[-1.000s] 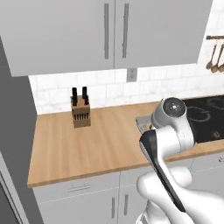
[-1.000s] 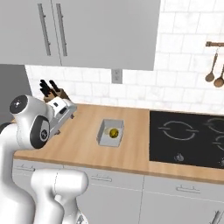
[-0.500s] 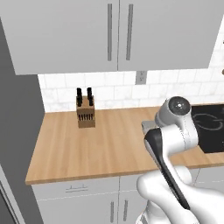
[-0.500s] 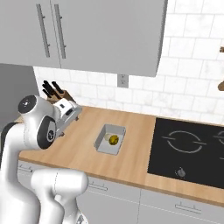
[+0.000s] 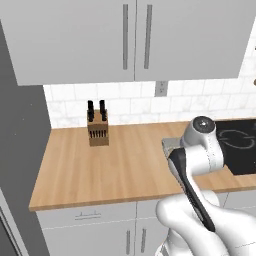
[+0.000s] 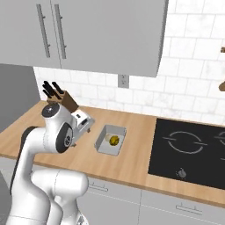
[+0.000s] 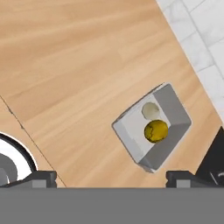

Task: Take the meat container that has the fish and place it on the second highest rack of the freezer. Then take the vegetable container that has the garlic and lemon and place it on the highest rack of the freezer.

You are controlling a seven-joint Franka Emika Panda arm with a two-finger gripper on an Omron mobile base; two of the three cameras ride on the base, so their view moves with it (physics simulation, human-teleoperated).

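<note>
The vegetable container point(image 7: 131, 131) is a small grey open box on the wooden counter. It holds a yellow lemon point(image 7: 155, 131) and a pale garlic bulb point(image 7: 150, 110). In the right base view the container point(image 6: 102, 141) lies between the knife block and the cooktop, with my gripper point(image 6: 86, 127) hovering just to its left. In the hand view my gripper point(image 7: 111, 178) is open, its tips far apart and nothing between them, and the container sits just ahead. The arm hides most of the container point(image 5: 169, 144) in the left base view.
A knife block point(image 5: 98, 131) stands against the tiled wall. A black cooktop point(image 6: 189, 149) lies at the right of the counter. Grey wall cabinets point(image 5: 135, 40) hang overhead. A tall dark grey appliance side point(image 5: 20, 150) borders the counter's left end.
Both base views have shifted and the counter looks closer, so the camera moved with the base. The arm has changed its pose and the container has not moved on the counter.
</note>
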